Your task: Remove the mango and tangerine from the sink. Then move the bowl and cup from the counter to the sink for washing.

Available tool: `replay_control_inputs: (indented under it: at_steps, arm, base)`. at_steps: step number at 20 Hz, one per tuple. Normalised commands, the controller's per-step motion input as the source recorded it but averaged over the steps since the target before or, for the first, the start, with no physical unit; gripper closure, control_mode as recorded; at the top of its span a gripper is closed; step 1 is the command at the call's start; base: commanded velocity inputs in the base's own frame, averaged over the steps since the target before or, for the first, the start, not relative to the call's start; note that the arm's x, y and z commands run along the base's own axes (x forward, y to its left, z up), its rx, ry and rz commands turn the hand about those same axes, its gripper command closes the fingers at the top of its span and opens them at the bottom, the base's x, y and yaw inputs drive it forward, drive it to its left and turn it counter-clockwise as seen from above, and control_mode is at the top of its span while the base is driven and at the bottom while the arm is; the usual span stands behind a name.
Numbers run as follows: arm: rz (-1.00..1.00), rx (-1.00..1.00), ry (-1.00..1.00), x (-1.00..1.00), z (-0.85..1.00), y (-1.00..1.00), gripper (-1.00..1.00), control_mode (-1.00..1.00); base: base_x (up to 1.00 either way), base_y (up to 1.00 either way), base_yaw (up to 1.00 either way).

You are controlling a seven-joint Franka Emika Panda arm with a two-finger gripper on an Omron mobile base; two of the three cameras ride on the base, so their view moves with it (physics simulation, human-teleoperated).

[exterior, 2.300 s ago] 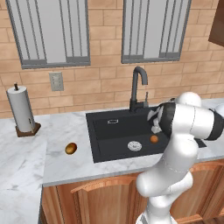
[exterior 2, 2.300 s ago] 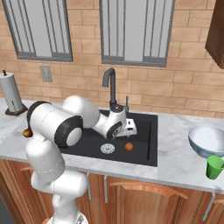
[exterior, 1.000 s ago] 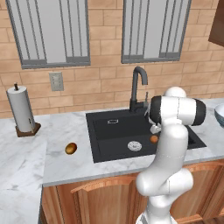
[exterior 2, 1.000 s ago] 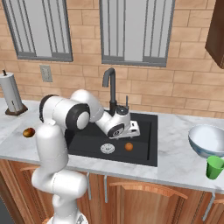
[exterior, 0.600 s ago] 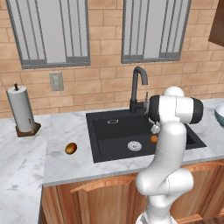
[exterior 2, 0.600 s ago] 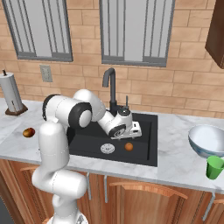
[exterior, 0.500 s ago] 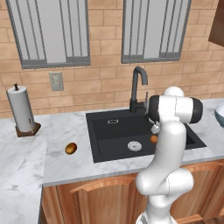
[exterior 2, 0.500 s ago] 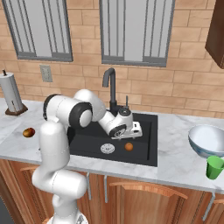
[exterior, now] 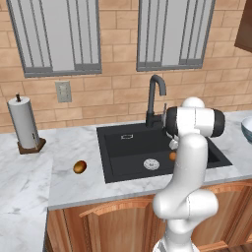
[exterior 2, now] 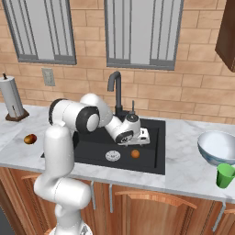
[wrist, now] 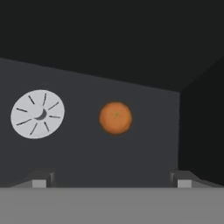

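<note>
Hand: the hand (exterior 2: 143,137) hangs low inside the sink, jaws spread as wide as they go, nothing between them. In the hand view the two fingertips (wrist: 40,178) stand far apart at the bottom, both clear of the fruit.
Sink: the black sink (exterior 2: 151,158) lies around and under the hand; its tap (exterior 2: 115,89) rises behind the hand.
In the sink: one tangerine (wrist: 115,117) on the basin floor, ahead of the hand and roughly centred between the fingertips, not touching either. In the right base view the tangerine (exterior 2: 135,154) sits just below the hand, on its near side.
Drain: the silver drain (wrist: 37,113) is beside the tangerine on the floor, apart from it; seen from the hand it lies off to the left.
Mango: the mango (exterior: 79,167) lies on the bench (exterior: 64,182), outside the sink, well apart from the hand on the side away from the bowl.
Bowl: the pale bowl (exterior 2: 218,147) stands upright on the bench well apart from the hand, past the other end of the sink; whether anything is in it I cannot tell.
Cup: a green cup (exterior 2: 225,176) stands upright just in front of the bowl, touching or nearly touching its rim in the right base view.
Paper roll: a paper roll (exterior: 24,122) on a wooden stand sits at the far end of the bench, beyond the mango.
</note>
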Motion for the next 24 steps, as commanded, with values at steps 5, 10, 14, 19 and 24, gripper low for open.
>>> replay_control_inputs:
  at_steps: [5, 10, 14, 19, 24]
  arm:
    - [-0.05, 0.02, -0.03, 0.15, -0.11, 0.0, -1.0, -1.0]
    - [-0.05, 0.0, -0.02, 0.13, -0.13, 0.0, -1.0, -1.0]
    - [-0.04, 0.0, -0.04, 0.12, -0.13, 0.0, -1.0, -1.0]
    - [-0.05, 0.0, -0.02, 0.09, -0.13, 0.0, -1.0, -1.0]
    - [-0.05, 0.0, -0.01, 0.07, -0.12, 0.0, -1.0, -1.0]
  base:
    - [0.0, 0.0, 0.0]
    - [0.0, 0.0, 0.0]
    - [0.0, 0.0, 0.0]
    - [0.0, 0.0, 0.0]
    - [0.0, 0.0, 0.0]
